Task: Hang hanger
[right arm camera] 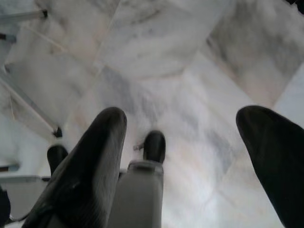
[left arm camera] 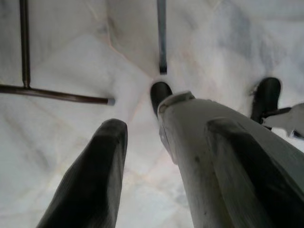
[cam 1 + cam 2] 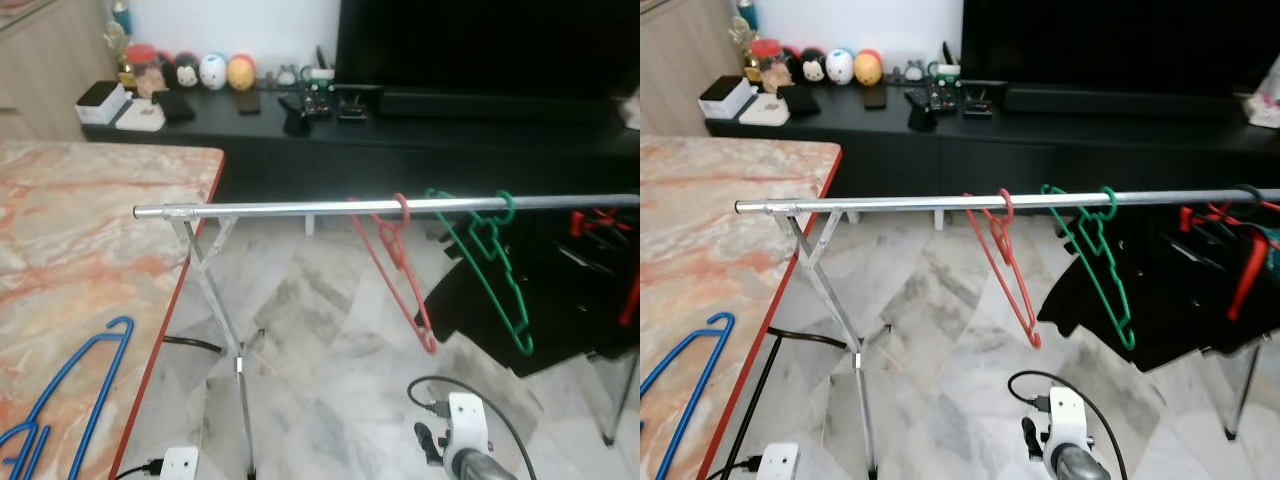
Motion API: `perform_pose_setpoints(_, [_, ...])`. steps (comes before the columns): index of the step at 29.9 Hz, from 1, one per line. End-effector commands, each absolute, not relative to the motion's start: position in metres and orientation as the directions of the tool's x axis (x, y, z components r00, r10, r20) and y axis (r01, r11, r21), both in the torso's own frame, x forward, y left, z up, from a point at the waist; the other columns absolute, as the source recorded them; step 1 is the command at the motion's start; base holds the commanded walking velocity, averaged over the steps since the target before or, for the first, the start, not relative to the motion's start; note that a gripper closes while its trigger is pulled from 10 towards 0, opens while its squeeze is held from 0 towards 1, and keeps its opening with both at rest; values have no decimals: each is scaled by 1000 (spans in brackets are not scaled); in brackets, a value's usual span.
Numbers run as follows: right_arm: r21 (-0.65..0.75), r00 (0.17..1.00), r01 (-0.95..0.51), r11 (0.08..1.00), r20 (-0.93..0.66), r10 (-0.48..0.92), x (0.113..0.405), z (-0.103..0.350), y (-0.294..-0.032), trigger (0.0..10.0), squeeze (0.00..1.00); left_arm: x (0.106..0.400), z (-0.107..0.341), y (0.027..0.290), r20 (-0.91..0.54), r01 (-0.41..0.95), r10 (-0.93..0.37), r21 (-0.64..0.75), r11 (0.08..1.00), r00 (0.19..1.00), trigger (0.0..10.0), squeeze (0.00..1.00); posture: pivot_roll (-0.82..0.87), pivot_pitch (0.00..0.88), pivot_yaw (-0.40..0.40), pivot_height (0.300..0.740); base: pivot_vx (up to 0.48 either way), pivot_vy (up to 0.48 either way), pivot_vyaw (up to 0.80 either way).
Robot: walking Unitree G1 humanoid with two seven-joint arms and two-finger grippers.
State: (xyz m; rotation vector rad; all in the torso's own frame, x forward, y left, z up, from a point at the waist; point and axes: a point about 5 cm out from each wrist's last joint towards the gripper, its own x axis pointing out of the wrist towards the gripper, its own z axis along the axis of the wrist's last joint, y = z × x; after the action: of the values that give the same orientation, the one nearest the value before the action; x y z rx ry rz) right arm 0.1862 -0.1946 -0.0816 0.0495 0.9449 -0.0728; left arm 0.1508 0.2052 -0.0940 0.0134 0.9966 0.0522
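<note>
Both arms hang floorward, left gripper point(image 2: 161, 161) and right gripper point(image 1: 190, 156) fingers apart.

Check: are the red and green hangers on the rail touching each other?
Apart. In the left eye view, the red hanger and green hanger hook over the rail at separate spots, with a gap between them all the way down.

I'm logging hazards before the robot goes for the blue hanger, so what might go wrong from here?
1. The blue hanger lies flat on the marble table near its red edge; a poor pinch might push it off.
2. The red hanger and green hanger already hang on the rail; a careless swing might knock them.
3. A dark table leg stands on the floor by the rack's leg, a likely snag for the feet.
</note>
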Motion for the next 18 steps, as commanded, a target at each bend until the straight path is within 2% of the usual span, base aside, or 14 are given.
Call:
perform_pose_setpoints(1, [9,595,73,997,-803,-36,192,-79,-194,10000,0,131,-102,201,-871,-39,38,22,999,489,10000,0,7,50,-26,740,-251,0,0])
perform_pose_setpoints(5, [7,593,66,998,-805,-34,192,-79,-194,10000,0,131,-102,202,-873,-34,37,23,999,486,10000,0,6,45,-23,740,-246,0,0])
perform_pose_setpoints(18, [3,588,58,998,-808,-31,190,-80,-194,10000,0,130,-102,202,-872,-20,31,24,999,488,10000,0,8,29,-19,740,0,0,0])
